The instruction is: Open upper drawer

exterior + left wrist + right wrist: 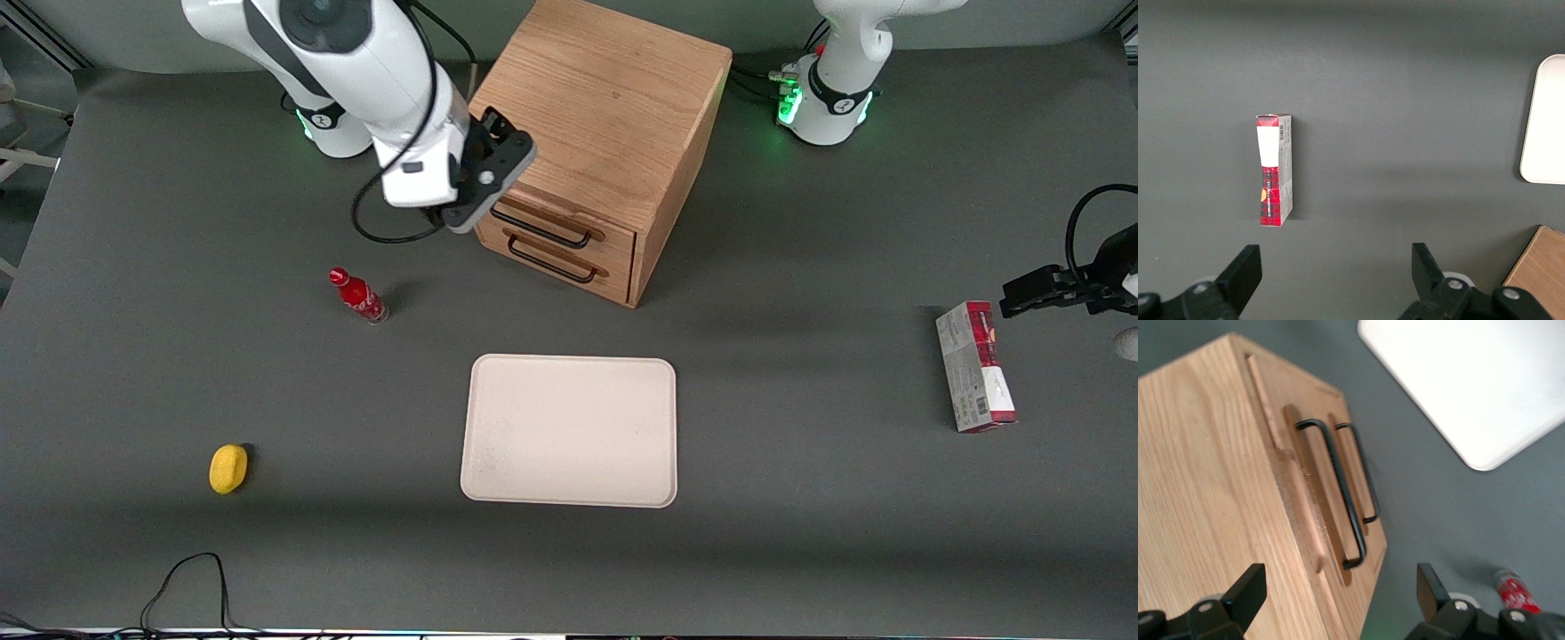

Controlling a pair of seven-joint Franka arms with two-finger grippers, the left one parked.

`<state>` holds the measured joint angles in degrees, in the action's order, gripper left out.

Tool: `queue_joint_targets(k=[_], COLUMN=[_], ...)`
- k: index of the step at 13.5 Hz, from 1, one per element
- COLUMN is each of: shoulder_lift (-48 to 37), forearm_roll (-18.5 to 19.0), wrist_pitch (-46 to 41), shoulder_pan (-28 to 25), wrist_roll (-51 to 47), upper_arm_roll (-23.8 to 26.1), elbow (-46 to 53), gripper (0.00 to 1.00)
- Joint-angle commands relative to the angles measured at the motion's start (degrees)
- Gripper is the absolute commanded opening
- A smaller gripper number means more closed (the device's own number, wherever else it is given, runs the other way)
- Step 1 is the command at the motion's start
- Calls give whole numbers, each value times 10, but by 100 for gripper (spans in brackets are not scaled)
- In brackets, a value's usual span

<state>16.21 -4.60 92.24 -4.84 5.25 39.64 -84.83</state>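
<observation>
The wooden cabinet (605, 116) stands at the back middle of the table. Its upper drawer (560, 224) is shut, with a thin black handle (542, 229) across its front; the lower drawer (556, 264) sits under it. My right gripper (498, 182) is open and empty, at the cabinet's top front corner toward the working arm's end. In the right wrist view the upper drawer's handle (1341, 497) lies ahead of the open gripper (1338, 587), apart from the fingers (1248, 590). The lower handle (1368, 480) runs beside it.
A cream tray (569, 431) lies nearer the front camera than the cabinet and also shows in the right wrist view (1471, 380). A small red bottle (358, 296) and a yellow lemon (228, 468) lie toward the working arm's end. A red-and-white box (973, 366) lies toward the parked arm's end.
</observation>
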Motion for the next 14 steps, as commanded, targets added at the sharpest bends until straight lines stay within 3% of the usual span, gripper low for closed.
queue_joint_targets(k=[1, 6, 12, 14], shoulder_lift=[81, 127, 152, 155], forearm_roll=[-15, -5, 44, 45], wrist_pitch=[-7, 9, 47, 49], shoulder_pan=[6, 5, 5, 6], wrist_roll=[68, 108, 125, 145], upper_arm_roll=[22, 21, 21, 16], elbow=[16, 10, -7, -6], gripper=[100, 100, 100, 100])
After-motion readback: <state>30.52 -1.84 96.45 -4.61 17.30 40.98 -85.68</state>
